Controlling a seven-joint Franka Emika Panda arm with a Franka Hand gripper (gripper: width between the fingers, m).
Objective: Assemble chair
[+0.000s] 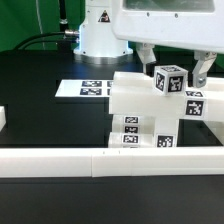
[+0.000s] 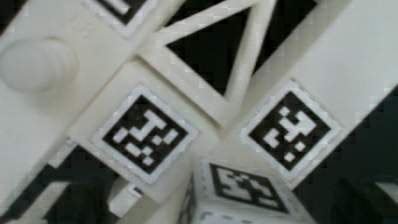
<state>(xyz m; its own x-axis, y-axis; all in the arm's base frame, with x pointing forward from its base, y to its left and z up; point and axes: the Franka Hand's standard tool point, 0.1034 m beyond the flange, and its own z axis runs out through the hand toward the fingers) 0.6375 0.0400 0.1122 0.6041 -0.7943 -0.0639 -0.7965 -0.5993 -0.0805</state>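
The chair (image 1: 140,112) is a stack of glossy white tagged panels and blocks behind the border wall, right of centre in the exterior view. A square white tagged piece (image 1: 170,80) stands up from its top. My gripper (image 1: 176,66) hangs over that piece, one finger on each side, and the jaws look spread wider than the piece. In the wrist view the same piece (image 2: 249,190) lies between the jaws, and tagged chair panels (image 2: 143,130) fill the picture close below. Whether the fingers touch the piece is not clear.
The long low white border wall (image 1: 110,158) runs across the front. The marker board (image 1: 92,88) lies flat on the black table behind the chair, near the robot base (image 1: 100,35). A small white part (image 1: 3,118) shows at the exterior view's left edge.
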